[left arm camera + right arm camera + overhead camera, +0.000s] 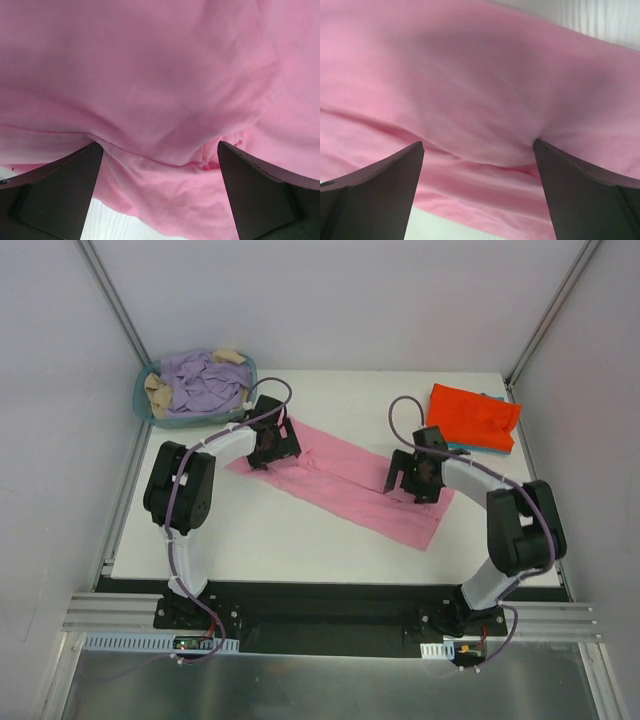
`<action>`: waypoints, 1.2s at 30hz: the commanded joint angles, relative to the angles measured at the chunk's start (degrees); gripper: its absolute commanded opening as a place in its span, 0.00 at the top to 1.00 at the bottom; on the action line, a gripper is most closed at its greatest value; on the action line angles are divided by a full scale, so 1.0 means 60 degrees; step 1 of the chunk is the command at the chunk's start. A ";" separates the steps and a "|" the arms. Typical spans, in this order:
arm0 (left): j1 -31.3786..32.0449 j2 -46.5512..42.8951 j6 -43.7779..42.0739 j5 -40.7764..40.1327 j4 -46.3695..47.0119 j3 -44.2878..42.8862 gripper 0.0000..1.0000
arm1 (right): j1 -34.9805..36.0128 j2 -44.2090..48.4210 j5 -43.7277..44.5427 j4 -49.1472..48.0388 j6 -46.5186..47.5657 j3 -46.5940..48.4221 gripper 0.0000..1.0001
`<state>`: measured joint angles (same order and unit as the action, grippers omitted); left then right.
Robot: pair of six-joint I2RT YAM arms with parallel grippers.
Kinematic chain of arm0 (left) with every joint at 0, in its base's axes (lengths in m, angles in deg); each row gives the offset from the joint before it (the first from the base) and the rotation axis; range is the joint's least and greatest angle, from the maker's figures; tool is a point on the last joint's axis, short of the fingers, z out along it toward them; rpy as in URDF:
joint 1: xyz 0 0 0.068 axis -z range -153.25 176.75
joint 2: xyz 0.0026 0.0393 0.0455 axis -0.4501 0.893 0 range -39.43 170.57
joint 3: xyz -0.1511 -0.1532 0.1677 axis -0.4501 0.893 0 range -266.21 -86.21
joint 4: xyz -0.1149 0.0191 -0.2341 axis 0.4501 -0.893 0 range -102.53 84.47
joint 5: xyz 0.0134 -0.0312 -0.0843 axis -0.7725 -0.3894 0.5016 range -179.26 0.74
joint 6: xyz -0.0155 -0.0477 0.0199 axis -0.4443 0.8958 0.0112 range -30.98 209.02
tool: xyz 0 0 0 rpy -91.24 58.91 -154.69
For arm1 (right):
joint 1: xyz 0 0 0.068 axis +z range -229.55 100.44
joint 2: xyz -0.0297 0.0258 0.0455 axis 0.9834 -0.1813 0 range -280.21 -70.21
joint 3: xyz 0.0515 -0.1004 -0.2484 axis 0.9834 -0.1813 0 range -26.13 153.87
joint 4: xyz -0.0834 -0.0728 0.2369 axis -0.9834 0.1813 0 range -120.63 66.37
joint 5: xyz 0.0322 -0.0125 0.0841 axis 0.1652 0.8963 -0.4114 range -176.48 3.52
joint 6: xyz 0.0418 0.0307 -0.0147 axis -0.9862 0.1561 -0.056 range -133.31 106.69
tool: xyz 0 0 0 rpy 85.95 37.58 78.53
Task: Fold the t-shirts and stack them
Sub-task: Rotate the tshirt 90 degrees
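A light pink t-shirt lies in a long folded strip across the middle of the white table. My left gripper stands open over its left end, fingertips pressed into the pink cloth. At the strip's right part my right gripper is open too, both fingers down on the pink fabric. Neither one has closed on the cloth. A folded orange-red t-shirt rests at the back right on top of a teal-blue one, of which only an edge shows.
A round teal basket at the back left corner holds lilac and beige clothes. Grey walls close the table in at the back and both sides. The arm bases sit along the near edge.
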<state>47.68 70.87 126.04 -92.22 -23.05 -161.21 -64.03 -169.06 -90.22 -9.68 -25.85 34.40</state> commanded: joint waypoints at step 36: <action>0.0086 0.4470 -0.0250 0.3731 -0.0728 -0.8827 0.01 | 0.7608 0.3379 0.3684 0.2996 -0.1382 0.0193 0.03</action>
<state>49.12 102.96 128.59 -71.22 -25.85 -210.43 -17.05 -151.79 -79.14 1.03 -35.07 30.38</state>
